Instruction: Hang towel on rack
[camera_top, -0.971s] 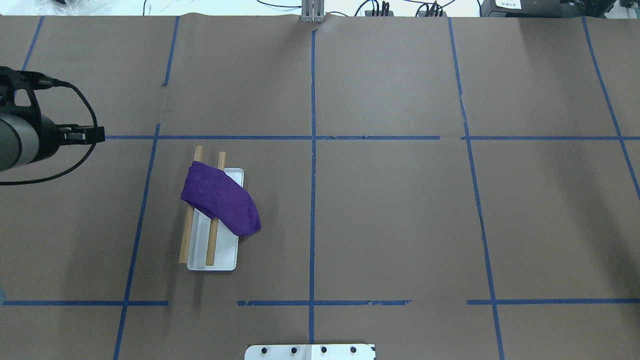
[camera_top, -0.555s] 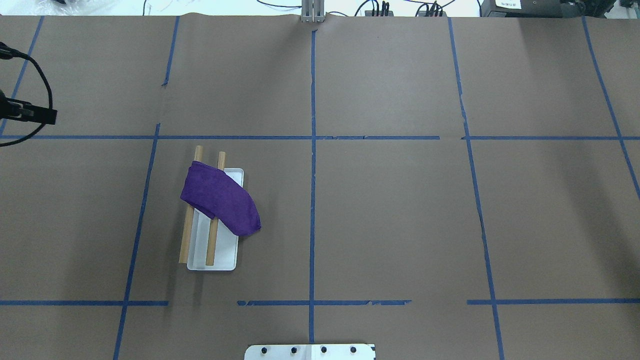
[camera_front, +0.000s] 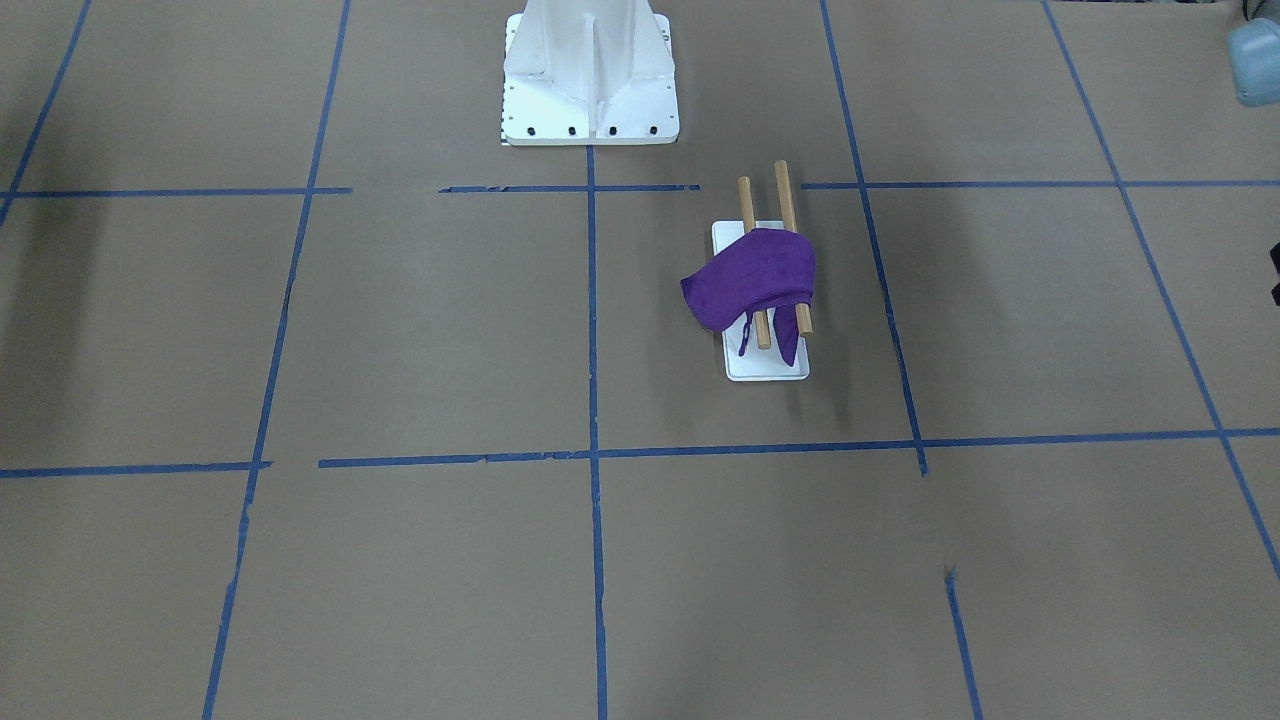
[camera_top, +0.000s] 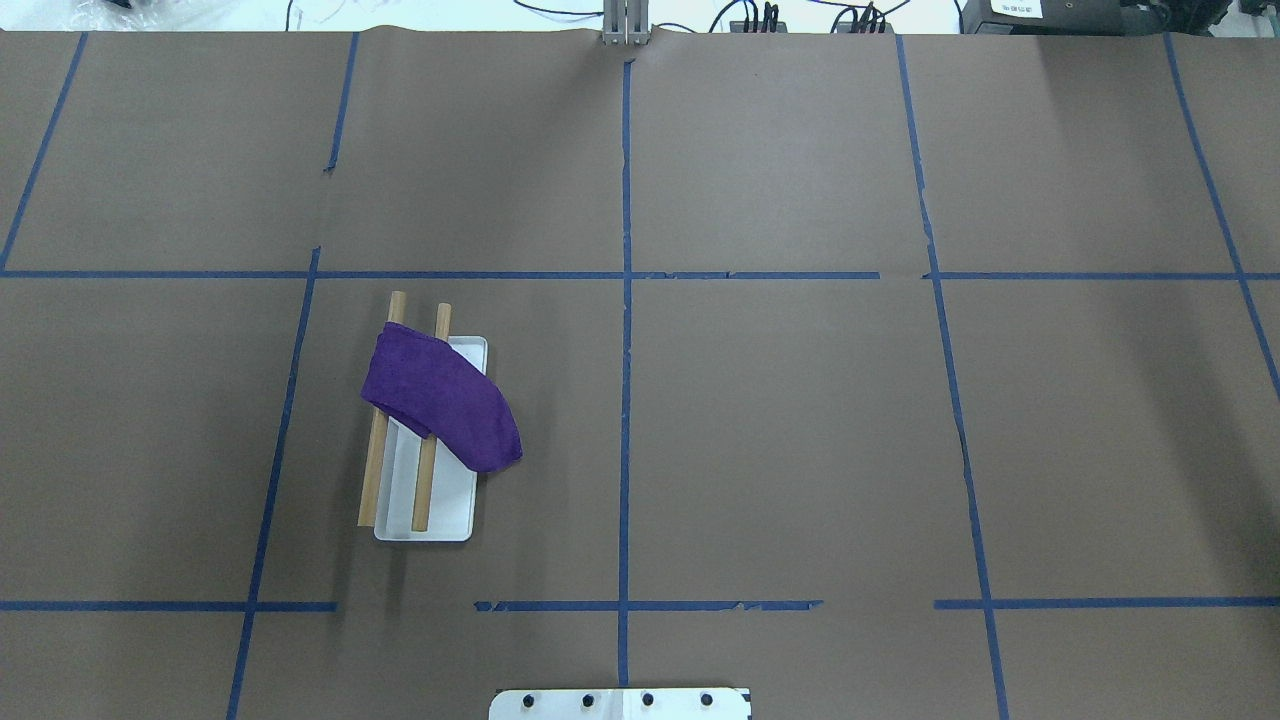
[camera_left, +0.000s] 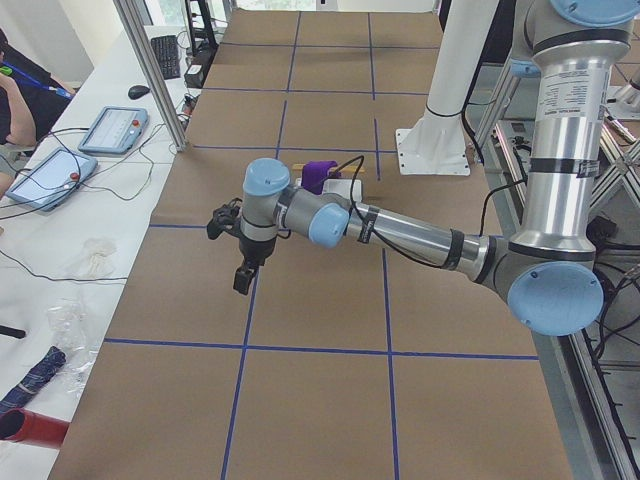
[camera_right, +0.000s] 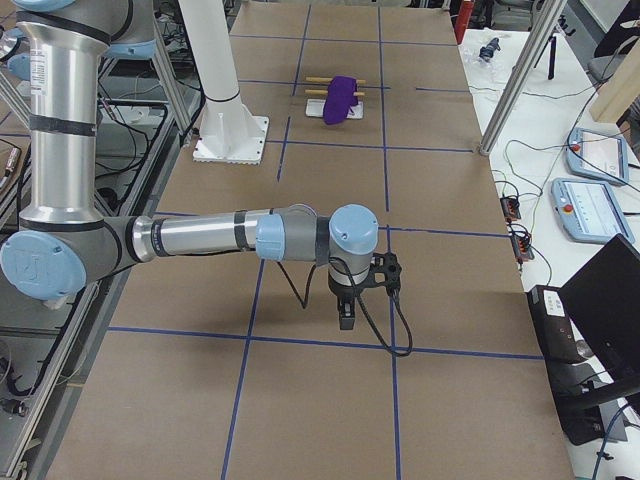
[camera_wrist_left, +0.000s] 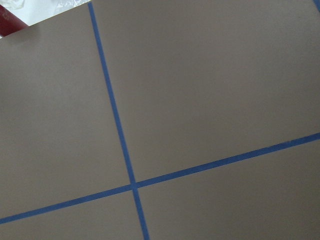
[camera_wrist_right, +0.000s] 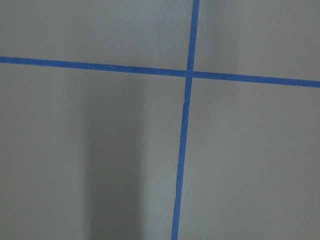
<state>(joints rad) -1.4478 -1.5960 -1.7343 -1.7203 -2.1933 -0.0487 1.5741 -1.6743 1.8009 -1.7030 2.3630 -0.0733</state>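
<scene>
The purple towel (camera_top: 440, 395) lies draped across both wooden dowels of the rack (camera_top: 445, 515), with one end hanging past the white base on the side toward the table's middle. In the front-facing view the towel (camera_front: 750, 275) shows a thin loop dangling between the dowels above the rack's base (camera_front: 765, 368). The left gripper (camera_left: 243, 280) shows only in the exterior left view, hovering over the table well away from the rack. The right gripper (camera_right: 346, 312) shows only in the exterior right view, far from the rack. Both are open. Both wrist views show paper and tape, the left one also a red object and clear plastic in a corner.
A large white bolted pedestal (camera_front: 590, 70) stands at the robot's side of the table. Blue tape lines grid the brown paper. Metal posts (camera_left: 150, 70) and tablets (camera_left: 110, 130) stand beyond the table's long edge.
The left arm has withdrawn leftward, out of the overhead view. The towel and rack have not moved.
</scene>
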